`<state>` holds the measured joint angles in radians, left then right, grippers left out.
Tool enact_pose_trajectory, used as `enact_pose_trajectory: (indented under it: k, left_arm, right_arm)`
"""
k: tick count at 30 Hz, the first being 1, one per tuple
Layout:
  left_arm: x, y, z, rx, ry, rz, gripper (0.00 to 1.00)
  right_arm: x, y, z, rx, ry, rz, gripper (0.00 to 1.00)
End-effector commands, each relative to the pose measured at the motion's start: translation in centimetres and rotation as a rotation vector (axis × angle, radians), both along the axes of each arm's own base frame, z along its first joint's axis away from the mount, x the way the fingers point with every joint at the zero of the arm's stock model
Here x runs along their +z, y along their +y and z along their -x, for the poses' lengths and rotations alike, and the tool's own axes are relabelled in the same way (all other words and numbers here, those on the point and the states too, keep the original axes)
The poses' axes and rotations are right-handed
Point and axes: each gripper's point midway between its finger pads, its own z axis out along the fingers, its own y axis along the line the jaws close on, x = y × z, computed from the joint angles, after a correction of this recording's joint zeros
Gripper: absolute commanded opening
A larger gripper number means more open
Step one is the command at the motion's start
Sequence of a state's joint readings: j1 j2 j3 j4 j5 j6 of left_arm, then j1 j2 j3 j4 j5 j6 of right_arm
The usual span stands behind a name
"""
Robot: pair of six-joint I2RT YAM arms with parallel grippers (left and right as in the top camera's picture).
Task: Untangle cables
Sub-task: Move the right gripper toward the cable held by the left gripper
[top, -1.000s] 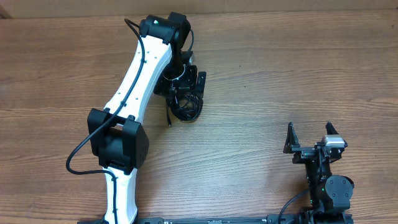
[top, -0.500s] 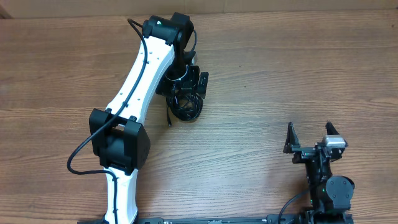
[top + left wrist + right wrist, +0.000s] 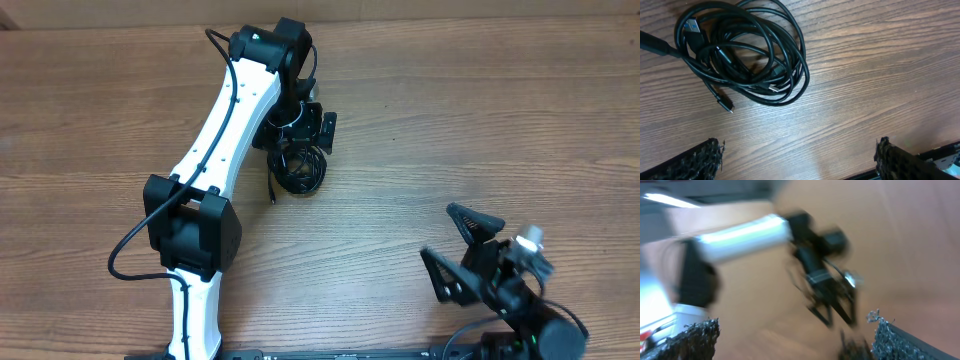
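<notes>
The cables (image 3: 300, 172) form a loose round coil of thin, glossy black cords with small plug ends. They lie flat on the wood-grain bench (image 3: 450, 120), at 6 o'clock of the left gripper (image 3: 300, 130), whose jaws stand wide and empty. The right gripper (image 3: 455, 250), at 4 o'clock in the overhead view, also has wide jaws. Its wrist view is blurred.

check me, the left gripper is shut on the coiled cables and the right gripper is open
No: the left gripper is open too. The left wrist view shows its fingers wide apart and the cables lying free on the table. The right gripper is open.
</notes>
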<state>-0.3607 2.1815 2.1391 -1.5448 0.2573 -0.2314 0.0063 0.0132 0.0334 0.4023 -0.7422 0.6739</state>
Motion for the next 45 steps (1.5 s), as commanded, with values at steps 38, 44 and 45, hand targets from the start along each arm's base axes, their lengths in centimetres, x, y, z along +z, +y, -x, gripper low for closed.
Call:
enact_pose_trajectory:
  k: [38,44,45]
  left_arm:
    - [-8.5,0.9,-1.8,0.037,-0.082,-0.088,0.63]
    - [-9.8,0.7,-2.3,0.039,-0.11,-0.076,0.49]
    - [-9.9,0.7,-2.3,0.039,-0.112,-0.075,0.45]
  right_arm:
    - [1.3,2.1,-4.9,0.29,1.154,0.313,0.92]
    - [-2.1,2.8,-5.7,0.307,1.266,0.379,0.92]
    - [-2.6,3.0,-5.8,0.307,1.275,0.398,0.92]
